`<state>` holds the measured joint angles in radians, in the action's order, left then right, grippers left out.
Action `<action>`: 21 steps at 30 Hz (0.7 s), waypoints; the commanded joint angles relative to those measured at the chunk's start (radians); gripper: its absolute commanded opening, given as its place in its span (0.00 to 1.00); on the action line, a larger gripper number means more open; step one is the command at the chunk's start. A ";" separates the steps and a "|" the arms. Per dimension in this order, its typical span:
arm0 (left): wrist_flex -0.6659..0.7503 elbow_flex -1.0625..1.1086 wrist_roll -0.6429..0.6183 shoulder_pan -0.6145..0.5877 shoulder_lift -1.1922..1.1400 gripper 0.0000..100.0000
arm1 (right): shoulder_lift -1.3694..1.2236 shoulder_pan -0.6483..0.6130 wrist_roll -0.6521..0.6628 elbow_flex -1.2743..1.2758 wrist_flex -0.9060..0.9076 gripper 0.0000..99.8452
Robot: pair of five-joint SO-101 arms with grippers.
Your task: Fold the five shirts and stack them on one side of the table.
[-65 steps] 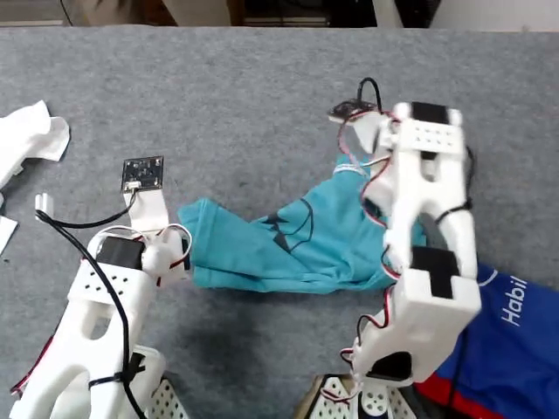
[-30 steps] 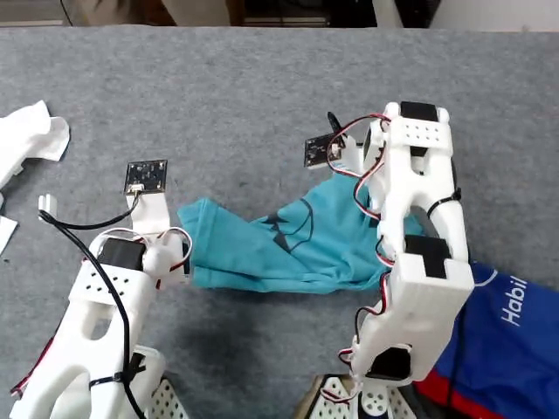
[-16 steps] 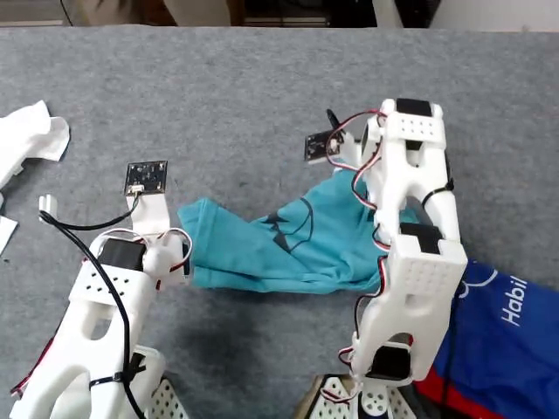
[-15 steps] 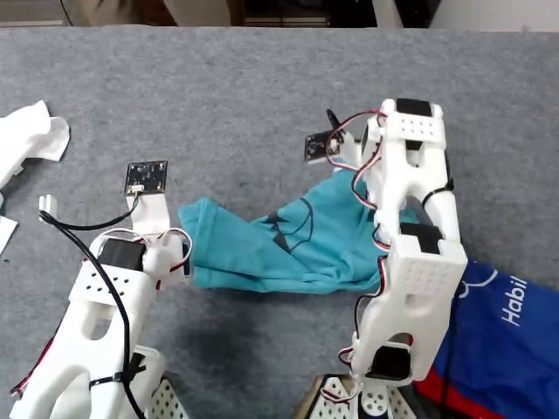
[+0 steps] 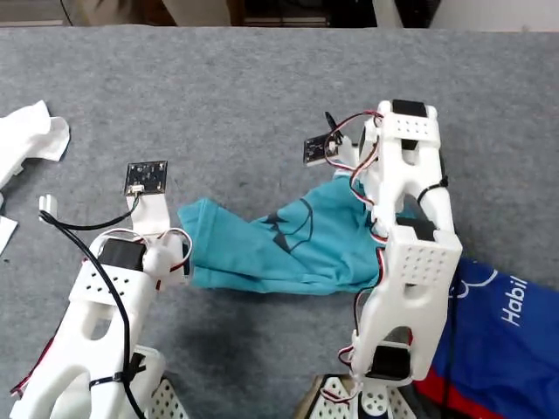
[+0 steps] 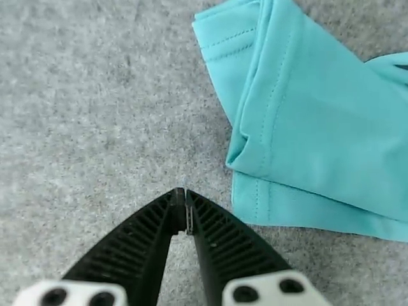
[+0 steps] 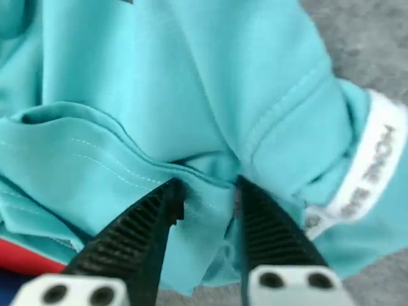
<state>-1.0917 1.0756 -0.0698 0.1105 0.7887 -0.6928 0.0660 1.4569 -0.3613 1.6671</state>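
A crumpled teal shirt (image 5: 271,244) lies mid-table on the grey carpet. My right arm (image 5: 410,253) stretches over its right end. In the right wrist view my right gripper (image 7: 208,191) is open, pressed down into the teal shirt (image 7: 159,83), with a raised fold between its fingers and a white collar band (image 7: 370,166) beside it. My left arm (image 5: 113,288) sits at the shirt's left end. My left gripper (image 6: 185,210) is shut on nothing, its tips on bare carpet just beside the hemmed corner of the teal shirt (image 6: 306,140).
A blue and red shirt (image 5: 507,349) lies at the front right, partly under the right arm, and its red edge (image 7: 25,261) shows under the teal cloth. White cloth (image 5: 26,140) lies at the left edge. Grey carpet (image 5: 218,87) covers the far half.
My right arm has swung left and come down onto the teal shirt's right end. The left arm and the shirt's left end have stayed put.
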 commanded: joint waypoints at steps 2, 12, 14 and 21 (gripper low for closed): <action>0.003 -0.005 0.006 -0.012 0.008 0.02 | 0.005 0.005 0.005 -0.048 0.029 0.01; 0.003 -0.005 0.006 -0.012 0.008 0.02 | 0.004 0.005 -0.055 -0.166 0.031 0.01; 0.003 -0.005 0.006 -0.012 0.008 0.02 | 0.004 0.007 -0.072 -0.199 0.031 0.01; 0.003 -0.005 0.006 -0.012 0.008 0.02 | -0.001 0.001 -0.120 -0.228 0.026 0.01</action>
<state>-1.0917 1.0756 -0.0698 0.1105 0.7887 -0.7035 0.0660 1.3679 -0.5378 1.6840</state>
